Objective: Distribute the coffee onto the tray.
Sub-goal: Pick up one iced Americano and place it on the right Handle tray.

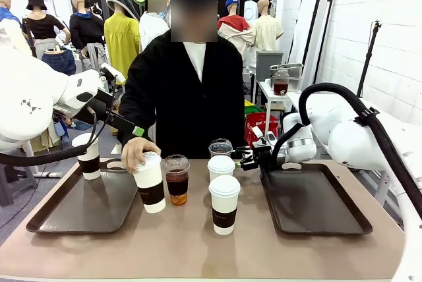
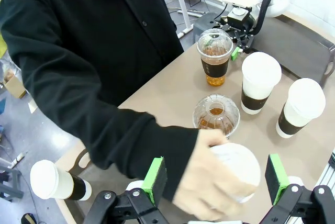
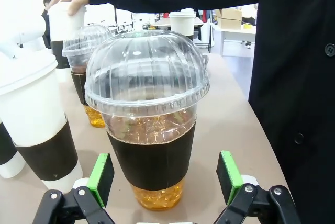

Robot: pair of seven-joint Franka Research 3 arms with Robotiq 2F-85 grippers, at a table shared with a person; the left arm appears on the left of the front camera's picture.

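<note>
Green-padded right gripper [image 3: 165, 174] stood wide open, a clear dome-lidded cup [image 3: 149, 130] centre frame just beyond its pads. The left gripper [image 2: 216, 178], likewise spread, framed a person's hand [image 2: 207, 187] gripping a white lidded cup [image 2: 241, 166] at bottom centre.

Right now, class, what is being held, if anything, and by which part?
The person's hand holds a white paper cup by its lid. The left end effector and right end effector stand open, holding nothing.
</note>
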